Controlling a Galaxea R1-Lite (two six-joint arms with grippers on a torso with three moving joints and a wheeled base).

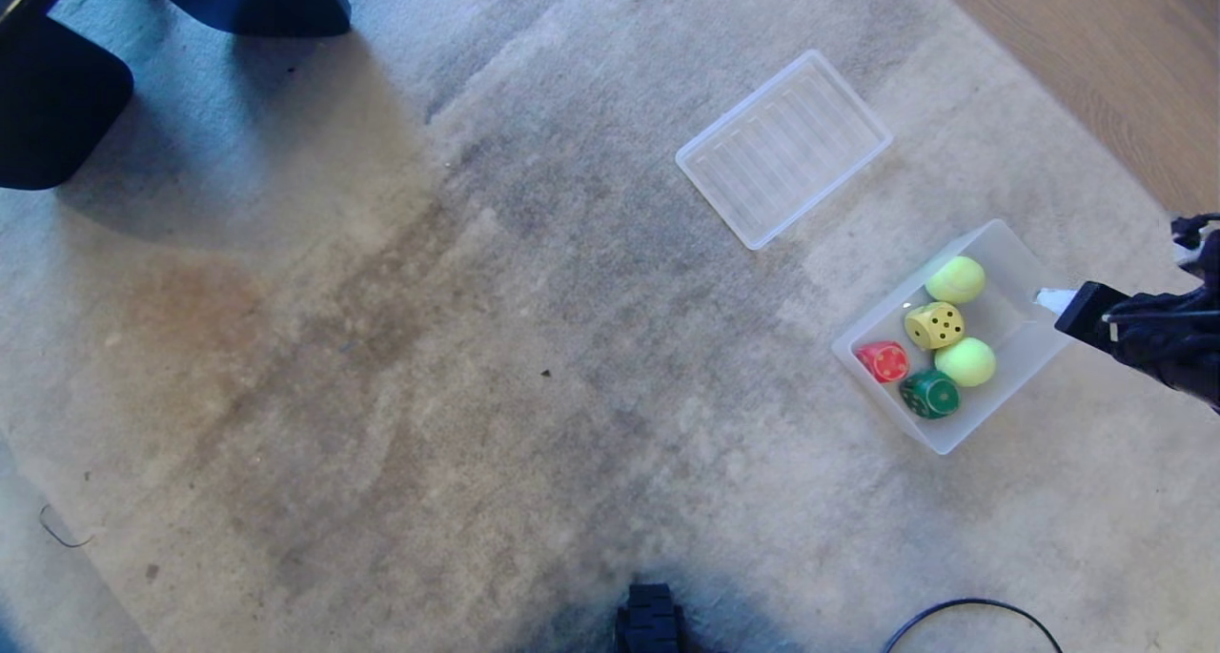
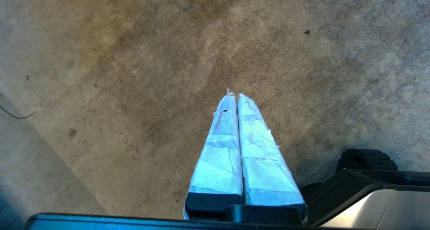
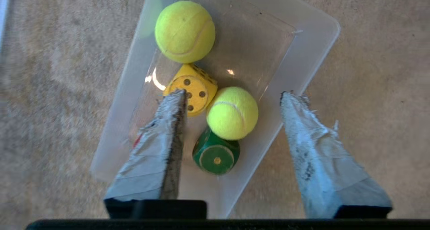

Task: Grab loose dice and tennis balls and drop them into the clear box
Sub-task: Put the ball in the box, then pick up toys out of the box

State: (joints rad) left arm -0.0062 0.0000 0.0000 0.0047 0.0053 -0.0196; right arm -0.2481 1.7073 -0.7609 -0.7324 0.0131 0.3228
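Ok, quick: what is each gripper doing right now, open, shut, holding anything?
Left gripper: shut, empty, parked over bare carpet.
Right gripper: open, empty, above the clear box.

Right gripper [image 3: 231, 94] (fingers apart) above clear box [image 3: 315, 28].

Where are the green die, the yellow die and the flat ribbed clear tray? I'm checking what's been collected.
Green rounded-corner die [image 1: 930, 394]: head view, its top face, inside the box.
Yellow rounded-corner die [image 1: 934, 325]: head view, its five-pip face.
Flat ribbed clear plastic tray [image 1: 783, 147]: head view, its ribbed bottom, on the carpet.
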